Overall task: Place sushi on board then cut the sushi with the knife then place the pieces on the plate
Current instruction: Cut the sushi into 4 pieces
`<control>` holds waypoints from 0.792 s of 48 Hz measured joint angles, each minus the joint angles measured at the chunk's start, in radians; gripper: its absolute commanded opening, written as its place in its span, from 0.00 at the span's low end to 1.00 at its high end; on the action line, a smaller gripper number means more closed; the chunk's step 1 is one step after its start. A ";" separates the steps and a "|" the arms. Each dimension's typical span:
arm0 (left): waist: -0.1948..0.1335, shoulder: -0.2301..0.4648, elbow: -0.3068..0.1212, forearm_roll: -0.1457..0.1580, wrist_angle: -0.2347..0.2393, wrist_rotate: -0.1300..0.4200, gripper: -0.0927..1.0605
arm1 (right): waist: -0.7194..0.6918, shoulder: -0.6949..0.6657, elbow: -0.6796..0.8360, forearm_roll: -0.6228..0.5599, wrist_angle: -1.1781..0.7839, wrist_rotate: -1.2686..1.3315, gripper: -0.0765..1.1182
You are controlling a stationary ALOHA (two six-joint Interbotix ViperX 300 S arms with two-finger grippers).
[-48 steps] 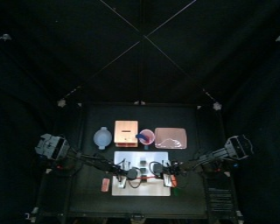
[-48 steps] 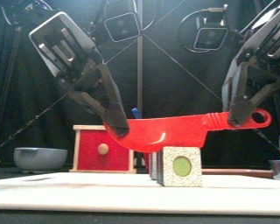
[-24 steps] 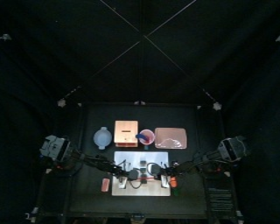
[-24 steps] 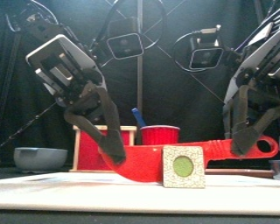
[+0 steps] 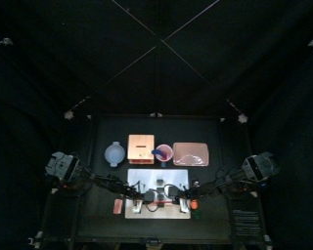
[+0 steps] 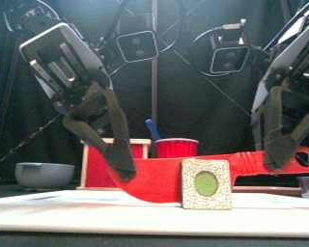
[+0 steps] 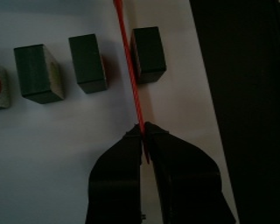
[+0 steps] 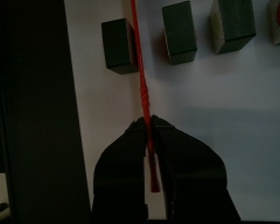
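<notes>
Left gripper [image 7: 143,131]: clenched on the blade end of the red toy knife [image 7: 127,61], which runs edge-on straight out from the jaws.
Right gripper [image 8: 149,122]: clamped on the knife's handle end, facing the left gripper across the board.
Knife: low between the two grippers, in the gap between the end sushi block [image 7: 149,54] and the next block [image 7: 88,63].
Sushi roll [image 6: 207,183]: blocks apart in a row on the white cutting board [image 7: 60,140], below and between the grippers.
Beyond the grippers: pink tray [image 5: 190,153], red cup [image 6: 177,148], wooden box [image 5: 141,146] and blue-grey bowl [image 5: 114,153], all behind the board.
</notes>
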 measured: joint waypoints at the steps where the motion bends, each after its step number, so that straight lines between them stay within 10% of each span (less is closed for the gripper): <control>1: -0.002 0.000 0.002 0.000 0.000 0.000 0.46 | 0.000 0.000 0.000 0.000 0.000 0.000 0.35; 31: -0.005 -0.124 -0.006 0.021 0.078 0.003 0.49 | -0.002 -0.147 -0.017 -0.077 0.098 -0.005 0.35; 38: -0.003 -0.172 -0.003 0.064 0.084 0.003 0.49 | -0.009 -0.209 -0.008 -0.097 0.109 -0.003 0.35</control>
